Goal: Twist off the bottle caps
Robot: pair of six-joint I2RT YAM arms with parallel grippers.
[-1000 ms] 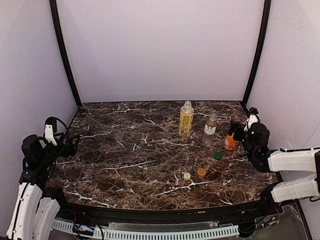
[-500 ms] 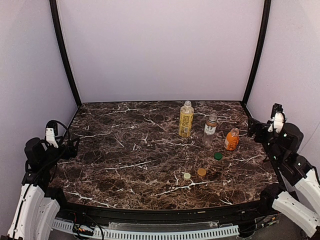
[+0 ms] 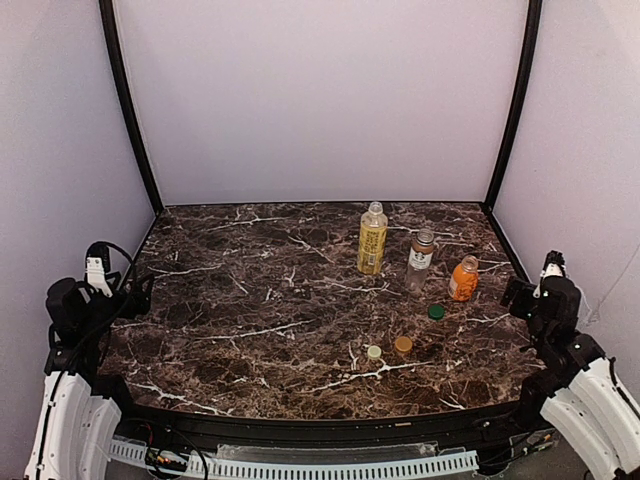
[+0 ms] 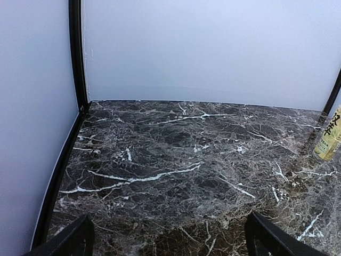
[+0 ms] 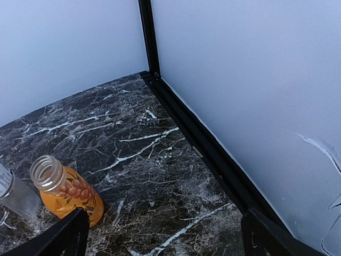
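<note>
Three bottles stand uncapped at the back right: a tall yellow-labelled one [image 3: 372, 238], a short clear white-labelled one [image 3: 421, 255] and a squat orange one [image 3: 463, 279]. The orange bottle's open neck shows in the right wrist view [image 5: 65, 189]. Three caps lie loose on the marble: dark green [image 3: 436, 311], golden tan [image 3: 403, 344], pale cream [image 3: 374, 352]. My left gripper [image 3: 135, 293] is open and empty at the left edge. My right gripper [image 3: 517, 293] is open and empty at the right edge, right of the orange bottle. The yellow bottle's edge shows in the left wrist view [image 4: 330, 136].
White walls with black corner posts [image 3: 513, 105] enclose the dark marble table [image 3: 270, 300]. A black rail [image 5: 213, 154] runs along the right edge beside my right gripper.
My right arm has pulled back from the orange bottle to the right edge of the table and lowered. The left arm has hardly moved. Bottles and caps have not moved.
</note>
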